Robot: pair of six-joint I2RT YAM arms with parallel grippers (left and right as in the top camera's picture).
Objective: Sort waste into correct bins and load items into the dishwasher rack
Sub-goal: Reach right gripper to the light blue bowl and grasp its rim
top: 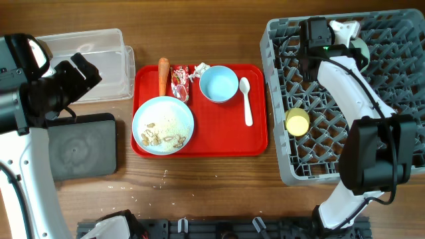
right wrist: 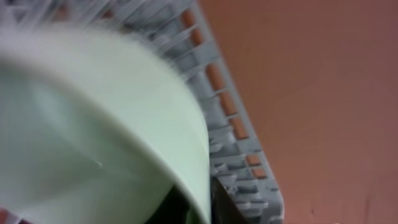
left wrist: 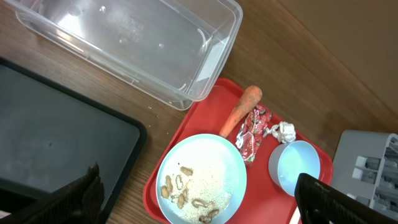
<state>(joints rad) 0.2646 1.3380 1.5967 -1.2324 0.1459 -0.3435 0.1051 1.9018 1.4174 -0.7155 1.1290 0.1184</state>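
Note:
My right gripper [top: 350, 38] reaches over the far side of the grey dishwasher rack [top: 279, 99], shut on the rim of the mint bowl [top: 361, 50]. That bowl [right wrist: 93, 124] fills the right wrist view, with my fingers [right wrist: 199, 208] pinching its edge. A yellow-green cup [top: 297, 121] lies in the rack. My left gripper [top: 81, 70] is open and empty above the clear tub [top: 99, 46] and the black tray [top: 83, 146]. On the red tray [top: 255, 139] sit the blue plate [top: 163, 116] with peanut shells [top: 159, 138], the carrot [top: 163, 75], the wrapper [top: 180, 83], the paper scrap [top: 201, 68], the blue bowl [top: 218, 84] and the spoon [top: 246, 99].
The left wrist view shows the clear tub [left wrist: 130, 43], the black tray [left wrist: 56, 143], the plate [left wrist: 202, 186], the carrot [left wrist: 241, 109], the wrapper [left wrist: 252, 130] and the blue bowl [left wrist: 297, 165]. A few crumbs lie on the wood in front of the red tray.

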